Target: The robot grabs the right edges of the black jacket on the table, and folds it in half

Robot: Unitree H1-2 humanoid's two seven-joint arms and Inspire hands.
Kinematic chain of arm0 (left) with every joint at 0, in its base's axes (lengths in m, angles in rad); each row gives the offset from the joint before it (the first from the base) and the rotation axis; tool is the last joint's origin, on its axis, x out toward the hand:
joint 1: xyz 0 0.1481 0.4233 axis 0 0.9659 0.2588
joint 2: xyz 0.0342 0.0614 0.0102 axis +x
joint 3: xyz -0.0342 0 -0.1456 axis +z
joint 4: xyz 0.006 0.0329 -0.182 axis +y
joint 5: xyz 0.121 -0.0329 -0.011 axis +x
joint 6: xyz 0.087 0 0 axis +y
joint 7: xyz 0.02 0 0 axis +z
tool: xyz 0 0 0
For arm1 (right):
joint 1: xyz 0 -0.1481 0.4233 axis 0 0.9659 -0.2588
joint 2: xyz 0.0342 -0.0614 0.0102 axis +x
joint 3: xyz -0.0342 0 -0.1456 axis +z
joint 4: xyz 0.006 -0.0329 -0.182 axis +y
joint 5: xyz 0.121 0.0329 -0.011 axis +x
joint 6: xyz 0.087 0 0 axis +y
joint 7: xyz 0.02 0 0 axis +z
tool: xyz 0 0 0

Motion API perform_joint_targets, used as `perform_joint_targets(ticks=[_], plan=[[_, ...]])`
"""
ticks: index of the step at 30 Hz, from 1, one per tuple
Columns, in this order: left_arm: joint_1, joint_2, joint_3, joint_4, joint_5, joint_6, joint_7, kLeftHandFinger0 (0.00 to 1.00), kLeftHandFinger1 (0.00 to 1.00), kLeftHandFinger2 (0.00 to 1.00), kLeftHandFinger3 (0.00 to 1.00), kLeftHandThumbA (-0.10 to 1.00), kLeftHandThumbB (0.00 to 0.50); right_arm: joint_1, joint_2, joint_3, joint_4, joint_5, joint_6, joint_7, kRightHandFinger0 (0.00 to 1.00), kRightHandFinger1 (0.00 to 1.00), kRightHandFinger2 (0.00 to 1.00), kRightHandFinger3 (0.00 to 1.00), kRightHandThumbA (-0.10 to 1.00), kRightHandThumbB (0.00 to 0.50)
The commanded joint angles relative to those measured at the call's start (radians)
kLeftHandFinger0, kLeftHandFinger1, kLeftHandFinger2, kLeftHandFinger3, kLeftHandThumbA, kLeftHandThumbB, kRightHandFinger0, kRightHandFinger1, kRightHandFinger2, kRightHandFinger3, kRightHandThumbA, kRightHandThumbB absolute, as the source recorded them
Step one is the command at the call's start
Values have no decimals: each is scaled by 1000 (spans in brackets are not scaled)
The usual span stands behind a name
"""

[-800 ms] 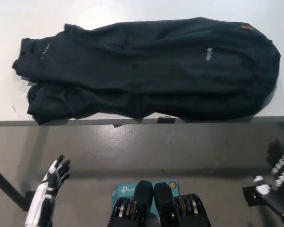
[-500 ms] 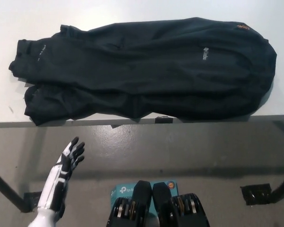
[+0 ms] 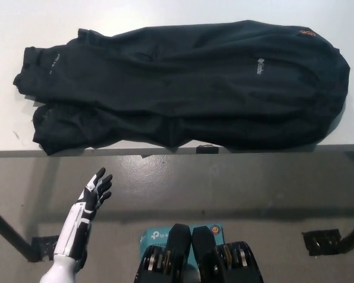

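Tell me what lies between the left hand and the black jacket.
In the head view nothing lies between them: the open left hand hangs below the table edge, with only bare grey floor up to that edge, where the black jacket starts.

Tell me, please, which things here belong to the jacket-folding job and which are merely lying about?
Belongs to the job:
black jacket
white table
left robot hand, open, raised below the table edge

Lying about:
teal box on the floor

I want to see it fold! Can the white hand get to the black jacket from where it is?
Probably yes. The left hand is open and below the table edge, apart from the black jacket. Nothing lies between them, though the jacket's right end looks a far stretch.
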Motion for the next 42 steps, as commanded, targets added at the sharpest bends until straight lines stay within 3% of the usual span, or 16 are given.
perform_joint_targets(ticks=[1,7,9,10,21,35,42], plan=[[0,15,14,-15,19,-28,9,1000,1000,1000,1000,1000,204,-291,-152,11,358,226,235,50,1000,1000,1000,1000,1000,165],[17,16,18,-26,30,-23,15,1000,1000,1000,1000,1000,209,-398,-168,28,618,280,235,99,1000,1000,1000,1000,1000,207],[17,17,21,-22,31,-28,16,1000,1000,1000,1000,1000,189,-412,-168,38,672,272,235,113,1000,1000,1000,1000,1000,249],[17,18,23,-22,30,-28,16,1000,1000,1000,1000,1000,182,-415,-166,41,686,264,235,118,1000,1000,1000,1000,1000,229],[36,18,51,-31,28,-29,15,1000,1000,1000,1000,1000,140,-448,-122,67,862,189,209,191,1000,1000,1000,1000,1000,315],[50,15,66,-30,51,-47,27,1000,1000,1000,1000,1000,206,-457,-128,134,1052,89,109,217,1000,1000,1000,1000,1000,315],[49,14,68,-26,39,-67,22,1000,1000,1000,1000,1000,199,-462,-131,153,1091,57,86,224,1000,1000,1000,1000,1000,317]])
